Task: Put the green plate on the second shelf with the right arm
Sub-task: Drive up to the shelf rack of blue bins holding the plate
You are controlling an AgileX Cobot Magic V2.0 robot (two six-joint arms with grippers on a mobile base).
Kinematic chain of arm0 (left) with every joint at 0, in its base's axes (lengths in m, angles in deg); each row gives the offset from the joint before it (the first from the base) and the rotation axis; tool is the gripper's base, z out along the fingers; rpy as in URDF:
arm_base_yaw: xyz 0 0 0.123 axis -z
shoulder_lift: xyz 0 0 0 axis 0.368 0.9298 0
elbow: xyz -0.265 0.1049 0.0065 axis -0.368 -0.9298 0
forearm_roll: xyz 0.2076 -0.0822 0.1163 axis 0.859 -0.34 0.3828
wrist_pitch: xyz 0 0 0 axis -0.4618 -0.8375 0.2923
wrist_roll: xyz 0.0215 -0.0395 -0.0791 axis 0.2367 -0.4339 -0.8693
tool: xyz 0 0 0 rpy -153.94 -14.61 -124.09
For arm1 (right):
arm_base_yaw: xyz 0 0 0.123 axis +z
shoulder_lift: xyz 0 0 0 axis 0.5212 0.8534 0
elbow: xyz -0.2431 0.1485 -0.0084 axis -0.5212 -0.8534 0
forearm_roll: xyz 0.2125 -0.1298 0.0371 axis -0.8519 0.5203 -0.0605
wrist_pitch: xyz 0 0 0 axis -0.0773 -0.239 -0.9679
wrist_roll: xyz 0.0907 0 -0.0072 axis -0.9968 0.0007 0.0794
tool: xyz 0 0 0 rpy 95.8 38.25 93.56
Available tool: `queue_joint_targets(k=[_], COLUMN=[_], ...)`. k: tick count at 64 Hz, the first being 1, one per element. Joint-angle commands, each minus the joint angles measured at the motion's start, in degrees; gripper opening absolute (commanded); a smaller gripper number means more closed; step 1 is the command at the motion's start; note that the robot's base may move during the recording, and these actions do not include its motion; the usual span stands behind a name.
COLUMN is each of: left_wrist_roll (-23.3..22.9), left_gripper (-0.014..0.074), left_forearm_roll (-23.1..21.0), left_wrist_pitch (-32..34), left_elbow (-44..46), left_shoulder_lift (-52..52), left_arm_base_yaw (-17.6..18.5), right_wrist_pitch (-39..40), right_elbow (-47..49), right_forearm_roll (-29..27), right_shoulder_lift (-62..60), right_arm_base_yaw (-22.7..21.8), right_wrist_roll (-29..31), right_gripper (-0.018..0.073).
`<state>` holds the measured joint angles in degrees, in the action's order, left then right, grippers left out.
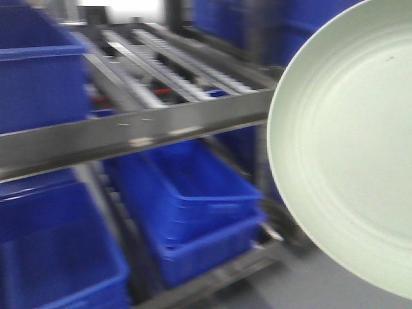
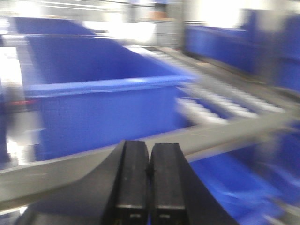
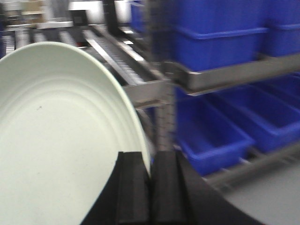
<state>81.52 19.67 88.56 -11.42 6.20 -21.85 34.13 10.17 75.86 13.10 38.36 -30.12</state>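
Observation:
The pale green plate (image 1: pixel 351 141) hangs tilted on edge at the right of the front view, in front of the rack. In the right wrist view the green plate (image 3: pixel 56 140) fills the left half, and my right gripper (image 3: pixel 150 164) is shut on its rim, one black finger on each side. My left gripper (image 2: pixel 149 164) is shut with nothing between its fingers, facing a blue bin (image 2: pixel 101 105) on the rack. The grey roller shelf (image 1: pixel 174 71) lies left of the plate, behind a grey front rail (image 1: pixel 129 132).
Blue bins (image 1: pixel 187 199) sit on the lower level, and another blue bin (image 1: pixel 35 71) stands at upper left. A grey upright post (image 3: pixel 164 108) stands just left of the plate's rim. More blue bins (image 3: pixel 220 42) fill the neighbouring rack. Grey floor (image 1: pixel 309 283) lies below.

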Motion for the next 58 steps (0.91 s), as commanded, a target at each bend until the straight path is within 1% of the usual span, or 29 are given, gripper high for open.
queue_joint_targets(k=[1,58], left_wrist_roll=[-0.4,-0.4], left_gripper=[0.013,0.013], left_forearm_roll=[-0.3,-0.3], left_wrist_pitch=[4.7,4.7], left_elbow=[-2.4,-2.4], left_shoulder_lift=[-0.2,-0.2], left_arm_base_yaw=[0.1,0.1], right_wrist_pitch=[6.4,6.4], right_elbow=[1.9,1.9], right_forearm_roll=[0.0,0.0], right_shoulder_lift=[0.4,0.4], right_arm_base_yaw=[0.0,0.0], right_wrist_roll=[-0.5,-0.5], right_gripper=[0.0052,0.0052])
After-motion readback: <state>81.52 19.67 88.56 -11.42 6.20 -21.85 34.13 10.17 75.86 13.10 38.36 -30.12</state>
